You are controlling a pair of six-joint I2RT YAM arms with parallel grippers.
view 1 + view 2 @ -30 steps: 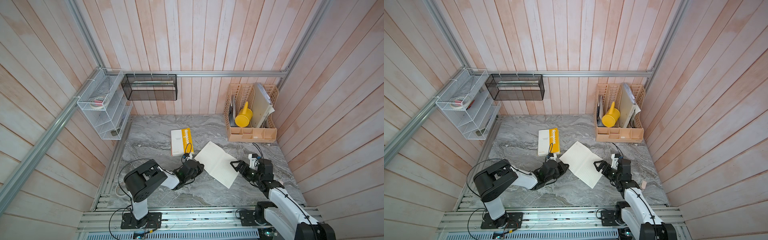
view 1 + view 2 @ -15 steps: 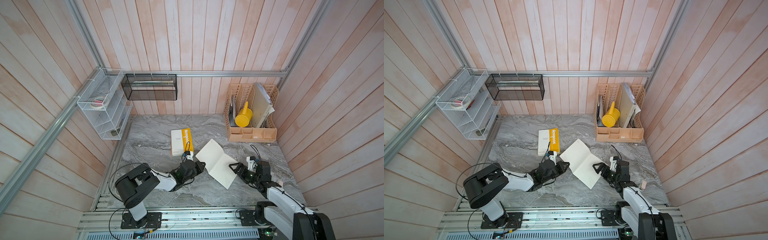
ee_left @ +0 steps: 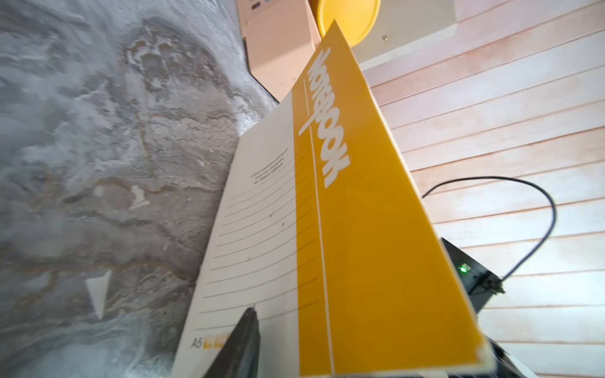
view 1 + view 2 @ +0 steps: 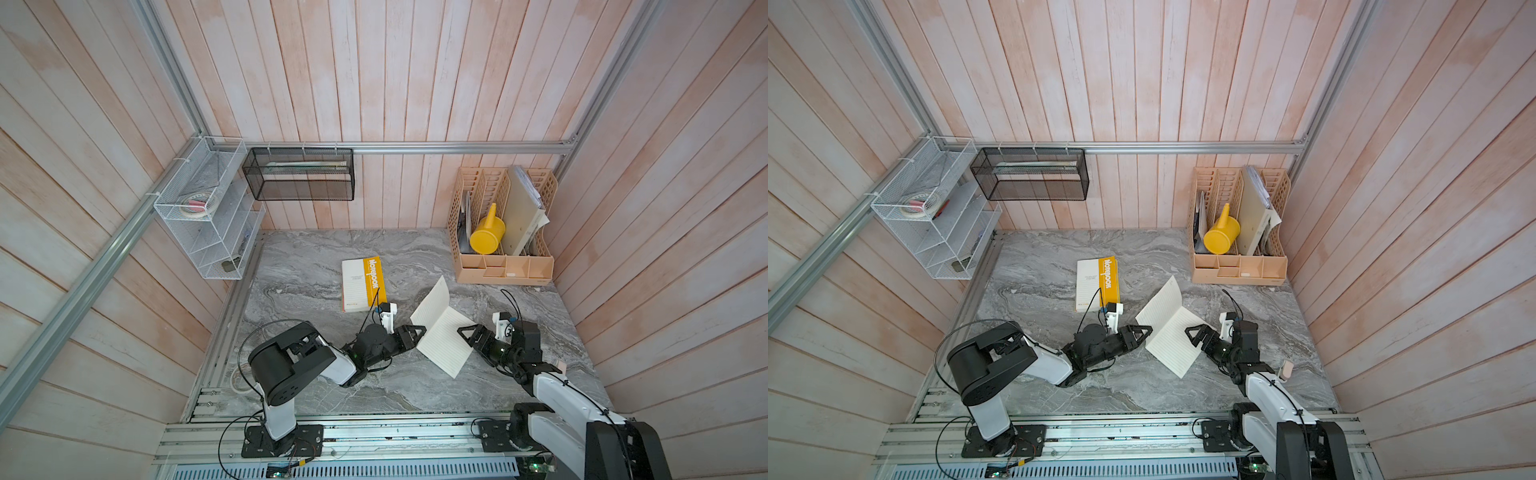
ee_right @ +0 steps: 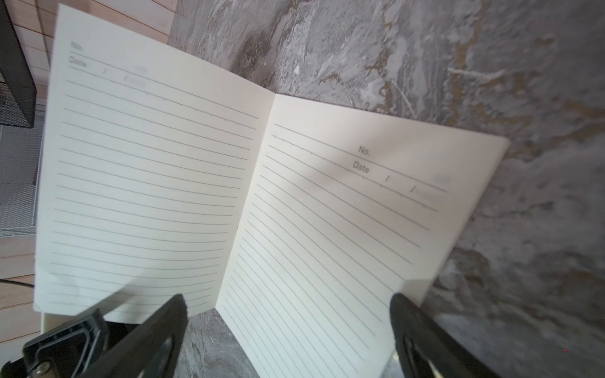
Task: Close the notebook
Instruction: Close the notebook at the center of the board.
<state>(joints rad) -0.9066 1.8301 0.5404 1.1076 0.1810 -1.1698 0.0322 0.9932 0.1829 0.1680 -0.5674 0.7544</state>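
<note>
Right gripper (image 4: 465, 334) jaws gape wide by the page (image 5: 343, 229); left gripper (image 4: 417, 332), can't tell. If it slips off that raised cover (image 3: 360, 212), the notebook (image 4: 442, 338) flops flat open!

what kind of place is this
Probably a staged office desk built as a robot test cell: a beige file organiser and wire wall shelves by a marble-look tabletop, with robot arms mounted on an aluminium rail.
</note>
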